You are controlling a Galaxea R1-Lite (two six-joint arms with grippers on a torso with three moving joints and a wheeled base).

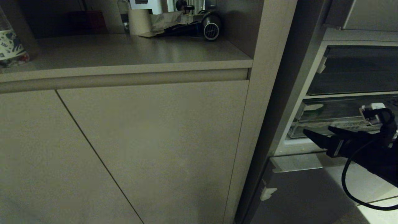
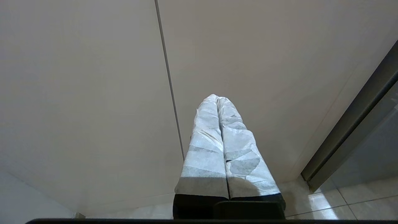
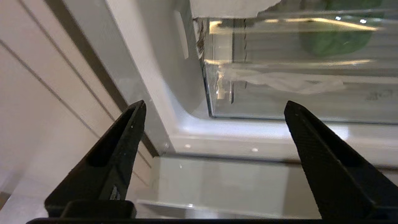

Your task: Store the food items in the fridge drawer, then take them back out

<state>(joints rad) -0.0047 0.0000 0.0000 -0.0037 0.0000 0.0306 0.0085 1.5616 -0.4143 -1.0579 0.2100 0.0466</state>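
Note:
The fridge drawer (image 1: pixel 314 122) is a clear plastic bin low in the open fridge at the right, and its see-through front wall (image 3: pixel 279 93) fills the upper right part of the right wrist view. A green rounded shape (image 3: pixel 335 40) shows blurred through the plastic higher up. No tan food item shows in any view. My right gripper (image 1: pixel 317 130) hangs just in front of the drawer's lower left corner, its black fingers (image 3: pixel 124 140) spread wide with nothing between them, so it is open (image 3: pixel 214 104). My left gripper (image 2: pixel 217 99), wrapped in white tape, is shut and faces the cabinet doors.
Beige cabinet doors (image 1: pixel 140 149) fill the left and middle. Above them a counter (image 1: pixel 124 53) carries a paper roll (image 1: pixel 139 21), a hair-dryer-like device (image 1: pixel 211 26) and a bottle (image 1: pixel 11 46). The fridge's white sill (image 3: pixel 248 137) and a lower grey panel (image 1: pixel 304 199) lie under the drawer.

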